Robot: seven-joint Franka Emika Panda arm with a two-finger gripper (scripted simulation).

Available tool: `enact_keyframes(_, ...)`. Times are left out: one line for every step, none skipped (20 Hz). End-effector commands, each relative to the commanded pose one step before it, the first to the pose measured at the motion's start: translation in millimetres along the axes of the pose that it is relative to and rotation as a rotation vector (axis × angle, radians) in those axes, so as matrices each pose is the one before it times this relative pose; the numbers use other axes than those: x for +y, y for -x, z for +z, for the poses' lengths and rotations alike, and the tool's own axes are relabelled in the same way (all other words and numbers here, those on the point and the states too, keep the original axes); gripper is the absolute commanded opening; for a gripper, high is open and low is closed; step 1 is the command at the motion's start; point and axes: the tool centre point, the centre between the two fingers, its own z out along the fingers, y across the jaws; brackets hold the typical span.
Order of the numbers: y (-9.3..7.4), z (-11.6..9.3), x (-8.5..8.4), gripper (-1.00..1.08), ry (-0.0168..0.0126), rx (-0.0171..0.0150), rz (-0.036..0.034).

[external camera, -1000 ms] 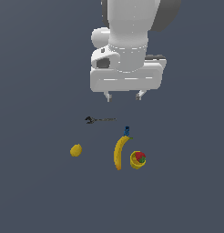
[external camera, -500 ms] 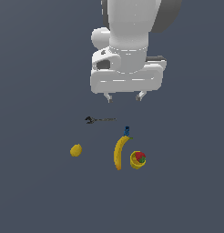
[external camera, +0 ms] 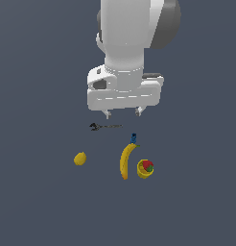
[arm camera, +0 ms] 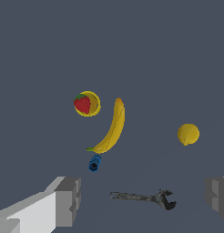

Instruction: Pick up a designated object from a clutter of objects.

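Observation:
The small yellow lemon [external camera: 80, 158] lies on the dark floor at the exterior view's left, apart from the rest; it also shows in the wrist view [arm camera: 188, 134]. My gripper [external camera: 123, 114] hangs open and empty well above the floor, over the thin dark wrench [external camera: 105, 126]. In the wrist view its two grey fingers [arm camera: 68, 201] stand wide apart either side of the wrench [arm camera: 143, 198]. The long banana [external camera: 126, 160], the yellow cup with a strawberry [external camera: 145, 168] and a tiny blue piece [external camera: 134, 138] lie to the exterior view's right of the lemon.
The floor [external camera: 38, 202] is a plain dark grey surface with no edges or walls in view. The arm's white body [external camera: 132, 43] fills the upper middle of the exterior view.

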Motion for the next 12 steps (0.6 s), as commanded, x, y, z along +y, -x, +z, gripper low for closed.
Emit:
enact_keyframes(-4.35,12.20,11.46,1.00,0.00025,-0.00358,-0.02178)
enact_keyframes(-1.81,5.63,5.34,1.00,0.00010,-0.00143,-0.01033)
enact_keyframes(-1.76,6.06,5.74,1.00,0.00012,-0.00154,-0.01105)
enact_keyframes(-1.67,6.48,6.17,1.00,0.00013,-0.00164,-0.01173)
enact_keyframes(-1.54,6.93,6.60,1.00,0.00015,-0.00175,-0.01242)
enact_keyframes(-1.36,7.38,7.02,1.00,0.00017,-0.00186,-0.01313)
enact_keyframes(-1.13,7.74,7.34,1.00,0.00019,-0.00195,-0.01365)
enact_keyframes(-0.84,7.83,7.42,1.00,0.00020,-0.00198,-0.01370)
enact_keyframes(-0.54,7.90,7.44,1.00,0.00021,-0.00200,-0.01372)
enact_keyframes(-0.24,7.97,7.44,1.00,0.00022,-0.00203,-0.01375)
enact_keyframes(0.07,8.03,7.46,1.00,0.00022,-0.00206,-0.01374)
enact_keyframes(0.36,8.09,7.44,1.00,0.00023,-0.00209,-0.01377)
